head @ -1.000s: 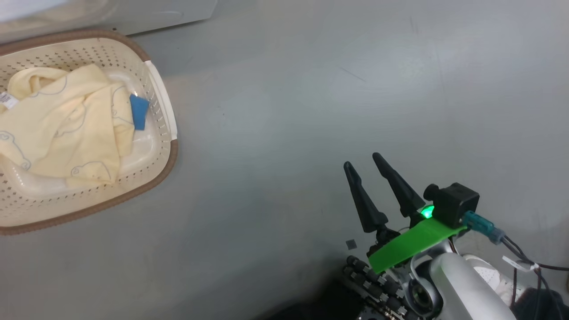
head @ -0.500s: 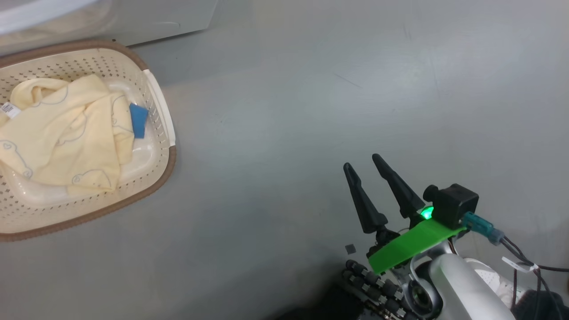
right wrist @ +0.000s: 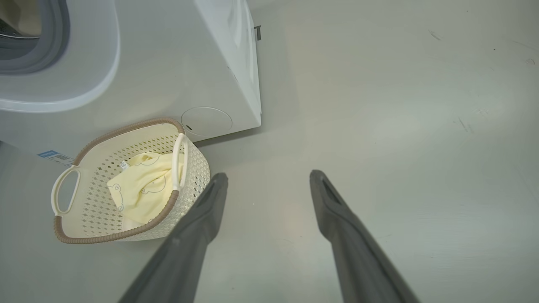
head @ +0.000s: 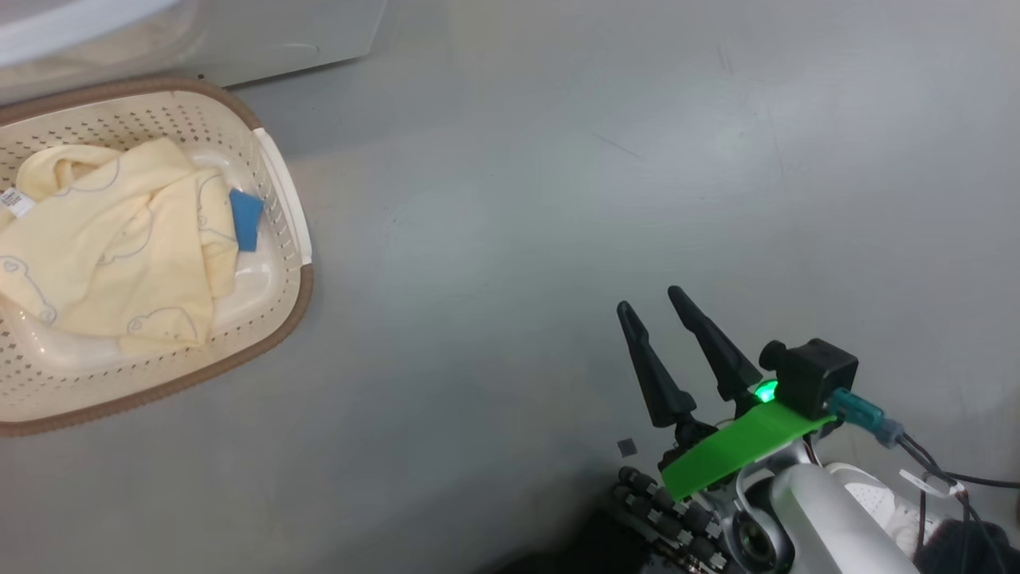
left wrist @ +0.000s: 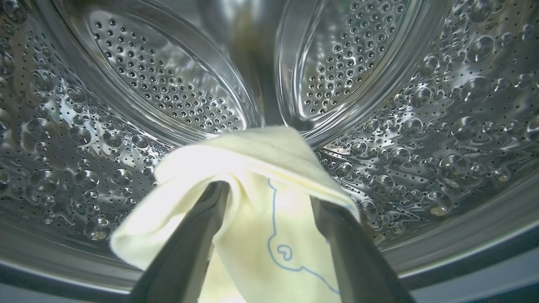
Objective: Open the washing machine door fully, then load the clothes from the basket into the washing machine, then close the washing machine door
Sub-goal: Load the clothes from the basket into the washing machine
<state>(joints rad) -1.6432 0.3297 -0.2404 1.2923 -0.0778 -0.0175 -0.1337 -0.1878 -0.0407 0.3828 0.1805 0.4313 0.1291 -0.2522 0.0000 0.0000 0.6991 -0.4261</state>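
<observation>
In the left wrist view my left gripper (left wrist: 269, 193) is inside the steel drum (left wrist: 168, 84) of the washing machine, jaws open. A piece of the pale-yellow clothes (left wrist: 261, 160) with a blue line drawing drapes over both fingertips. More of the clothes (head: 119, 239) lie in the cream basket (head: 307, 279) on the floor at the head view's left. My right gripper (head: 649, 299) stands open and empty over bare floor, well right of the basket. The right wrist view shows the right gripper (right wrist: 268, 175), the basket (right wrist: 193, 168), the clothes (right wrist: 143, 185) and the washing machine (right wrist: 168, 63). The washing machine door opening is partly in view.
The grey floor (head: 518, 199) stretches wide between the basket and my right arm. The machine's white corner (head: 279, 32) stands just behind the basket. A blue label sticker (right wrist: 52, 156) sits low on the machine front. Cables (head: 940, 478) trail from my right wrist.
My left gripper has gone from shut to open. The head view has shifted slightly, and the right gripper sits a little lower in it. The basket's clothes lie as before.
</observation>
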